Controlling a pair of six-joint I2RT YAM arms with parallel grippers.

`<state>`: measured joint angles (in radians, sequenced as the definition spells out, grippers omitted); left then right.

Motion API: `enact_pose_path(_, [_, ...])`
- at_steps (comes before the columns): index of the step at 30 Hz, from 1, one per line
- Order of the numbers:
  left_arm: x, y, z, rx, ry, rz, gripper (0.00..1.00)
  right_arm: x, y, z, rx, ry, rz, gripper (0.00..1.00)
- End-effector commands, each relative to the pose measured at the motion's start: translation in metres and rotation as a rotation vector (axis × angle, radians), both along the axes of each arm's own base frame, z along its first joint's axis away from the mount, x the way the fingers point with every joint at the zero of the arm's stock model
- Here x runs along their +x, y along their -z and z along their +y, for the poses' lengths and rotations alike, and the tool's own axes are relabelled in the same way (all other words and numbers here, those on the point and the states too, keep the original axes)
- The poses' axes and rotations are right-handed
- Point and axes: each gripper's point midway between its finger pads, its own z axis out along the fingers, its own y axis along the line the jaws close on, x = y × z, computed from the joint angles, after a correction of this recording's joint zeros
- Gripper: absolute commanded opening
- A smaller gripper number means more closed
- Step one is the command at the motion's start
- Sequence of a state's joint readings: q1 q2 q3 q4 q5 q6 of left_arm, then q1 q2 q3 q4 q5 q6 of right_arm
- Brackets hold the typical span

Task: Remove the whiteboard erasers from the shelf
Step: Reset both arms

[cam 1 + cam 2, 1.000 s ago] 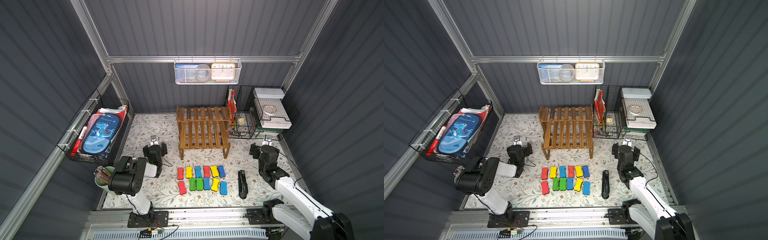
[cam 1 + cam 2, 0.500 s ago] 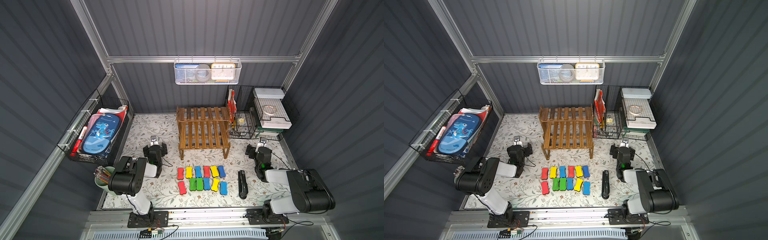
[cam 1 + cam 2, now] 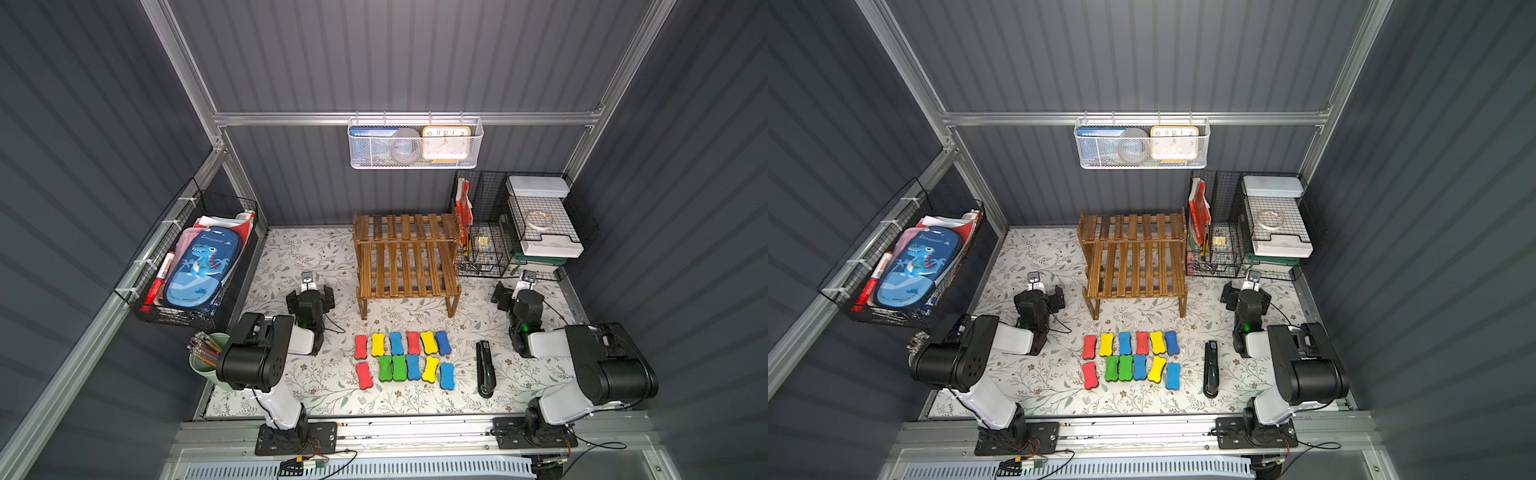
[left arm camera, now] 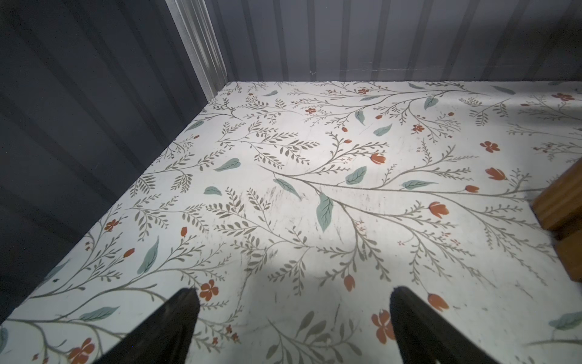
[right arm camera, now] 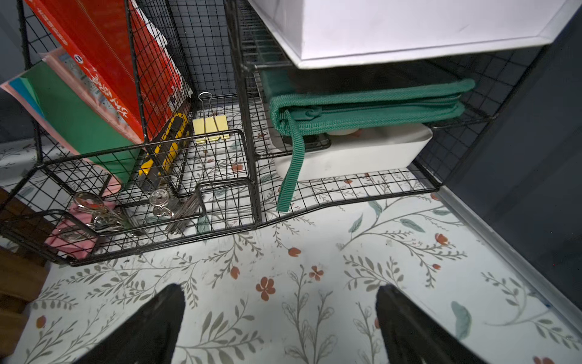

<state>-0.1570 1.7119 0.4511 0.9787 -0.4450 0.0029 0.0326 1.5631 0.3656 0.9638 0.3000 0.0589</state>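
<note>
The left tool (image 4: 293, 293) has its fingers spread wide, gripping nothing, above the floral bench (image 4: 315, 157). The right tool (image 5: 280, 288) is equally spread and faces the black wire rack (image 5: 248, 141). In both top views they flank the shelf (image 3: 405, 257) at 9 and 3 o'clock. Twelve whiteboard erasers (image 3: 403, 359) lie in two rows on the bench at the shelf's 6 o'clock, with the stapler (image 3: 485, 370) at their 3 o'clock.

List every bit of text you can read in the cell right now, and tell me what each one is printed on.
"Dinosaur": on the blue pencil case.
"10 11 12 1 2": the upper numerals on the clock; the rest of its face is not legible.
Red folder: white print, too blurred to read.
Marker label: too small to read.
Blue box print: too small to read.
</note>
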Motion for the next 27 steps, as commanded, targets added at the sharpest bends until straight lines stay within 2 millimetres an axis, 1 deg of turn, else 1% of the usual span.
enact_pose_path(1, [0.0035,-0.0045,0.0006,-0.016,-0.004,-0.013,0.99,-0.0012,-0.0023,-0.0040,0.009,0.026,-0.014,0.99])
enact_pose_path(27, [0.0035,-0.0049,0.0007,-0.015,-0.004,-0.014,0.99,-0.0002,-0.0026,-0.0038,0.009,0.026,-0.021,0.99])
